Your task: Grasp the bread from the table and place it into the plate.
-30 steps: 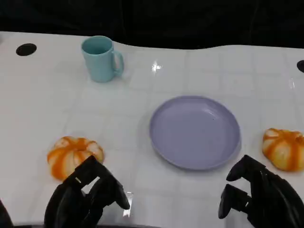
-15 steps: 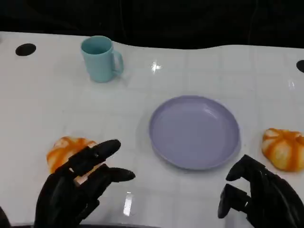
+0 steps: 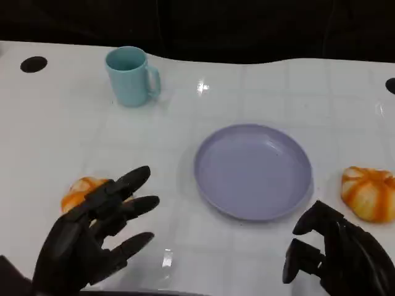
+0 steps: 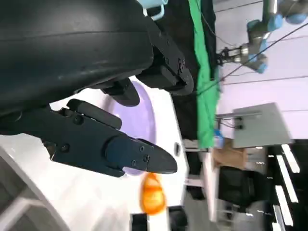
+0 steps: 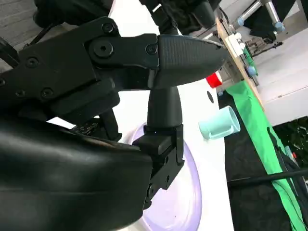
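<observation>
Head view shows the white bench (image 3: 259, 92) with a purple plate (image 3: 253, 171) near the middle. The plate has nothing in it yet. A blue cup (image 3: 131, 76) stands far back on the left side.

The left robot hand (image 3: 92, 237) has changed the most. A second ago its fingers were curled up in front of the bread (image 3: 80, 192). Now they are spread wide apart, and the hand has moved up over the bread. It covers most of it, so only a little orange bit peeks out on the left. The hand holds nothing. I think it is getting ready to grab the bread, but the grab is not done.

The right robot hand (image 3: 336, 256) has not moved. Its fingers are curled in and it holds nothing. Another bread (image 3: 369, 193) sits just right of the plate, near this hand.

No words or labels can be read on anything.
</observation>
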### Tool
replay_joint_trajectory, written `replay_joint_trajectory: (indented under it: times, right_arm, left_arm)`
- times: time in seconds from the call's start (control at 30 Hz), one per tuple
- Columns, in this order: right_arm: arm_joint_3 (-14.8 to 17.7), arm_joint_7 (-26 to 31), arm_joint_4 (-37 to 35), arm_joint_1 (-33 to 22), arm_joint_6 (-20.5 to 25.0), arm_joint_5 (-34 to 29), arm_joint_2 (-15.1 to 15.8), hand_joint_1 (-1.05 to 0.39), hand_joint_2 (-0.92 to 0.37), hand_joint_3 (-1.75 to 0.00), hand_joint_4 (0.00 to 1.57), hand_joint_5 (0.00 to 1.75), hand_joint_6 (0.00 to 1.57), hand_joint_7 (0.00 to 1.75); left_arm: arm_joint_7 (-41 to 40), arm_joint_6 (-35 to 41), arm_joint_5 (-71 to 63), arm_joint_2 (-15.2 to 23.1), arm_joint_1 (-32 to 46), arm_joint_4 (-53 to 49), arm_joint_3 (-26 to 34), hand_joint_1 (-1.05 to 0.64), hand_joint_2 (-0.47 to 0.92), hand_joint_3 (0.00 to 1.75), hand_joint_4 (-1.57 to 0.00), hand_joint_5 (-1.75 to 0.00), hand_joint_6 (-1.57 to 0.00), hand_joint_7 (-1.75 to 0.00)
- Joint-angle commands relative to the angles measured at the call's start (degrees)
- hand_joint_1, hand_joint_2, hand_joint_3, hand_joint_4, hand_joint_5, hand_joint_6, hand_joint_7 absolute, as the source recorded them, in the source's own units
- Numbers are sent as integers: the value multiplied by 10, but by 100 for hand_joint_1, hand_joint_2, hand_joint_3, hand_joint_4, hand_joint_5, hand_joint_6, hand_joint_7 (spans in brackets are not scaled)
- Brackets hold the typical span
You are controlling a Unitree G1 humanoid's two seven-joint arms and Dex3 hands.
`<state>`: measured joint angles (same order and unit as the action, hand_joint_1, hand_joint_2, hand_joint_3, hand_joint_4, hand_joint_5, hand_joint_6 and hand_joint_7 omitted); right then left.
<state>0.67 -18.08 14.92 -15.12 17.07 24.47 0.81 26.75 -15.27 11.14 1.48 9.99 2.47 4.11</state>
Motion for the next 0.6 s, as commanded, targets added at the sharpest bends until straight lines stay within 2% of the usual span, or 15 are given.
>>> replay_joint_trajectory:
  times: [0.03,0.2,0.6]
  right_arm:
    - [4,3,7,-3,-4,2,3,-54,-90,-52,74,175,45,175]
    - [2,5,12,-6,-1,3,1,-53,-91,-53,74,175,45,175]
    - [1,3,15,-8,-4,1,3,-53,-91,-53,73,175,45,175]
  left_arm:
    - [-26,-29,-39,24,7,22,-4,-45,92,2,-24,-30,-33,0]
    - [-73,-37,-138,57,9,58,-5,-44,91,1,-19,-20,-27,0]
    - [-146,-26,-292,112,5,116,-15,-31,86,0,-12,-14,-19,0]
